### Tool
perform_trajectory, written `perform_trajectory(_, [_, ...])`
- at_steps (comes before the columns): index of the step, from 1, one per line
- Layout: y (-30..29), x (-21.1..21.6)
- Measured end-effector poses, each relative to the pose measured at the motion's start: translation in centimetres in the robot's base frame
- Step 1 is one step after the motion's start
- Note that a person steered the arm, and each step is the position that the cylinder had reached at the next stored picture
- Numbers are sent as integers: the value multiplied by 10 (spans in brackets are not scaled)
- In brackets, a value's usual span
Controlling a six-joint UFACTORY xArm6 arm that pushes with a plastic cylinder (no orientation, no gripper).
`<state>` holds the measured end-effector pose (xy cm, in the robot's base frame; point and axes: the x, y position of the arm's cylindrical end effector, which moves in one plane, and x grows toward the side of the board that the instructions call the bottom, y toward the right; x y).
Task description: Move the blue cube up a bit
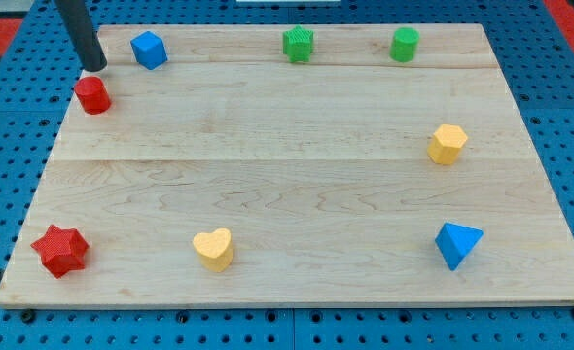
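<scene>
The blue cube sits near the top left of the wooden board, close to its top edge. My tip is at the board's upper left, to the left of and slightly below the blue cube, with a gap between them. It stands just above a red cylinder. The dark rod runs up out of the view's top.
A green star-like block and a green cylinder lie along the top. A yellow hexagon is at the right, a blue triangle lower right, a yellow heart bottom centre, a red star bottom left.
</scene>
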<state>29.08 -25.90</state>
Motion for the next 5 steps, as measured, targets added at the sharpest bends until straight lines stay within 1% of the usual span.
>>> perform_trajectory(1, [45,1])
perform_trajectory(2, [66,-7])
perform_trajectory(5, [65,-4])
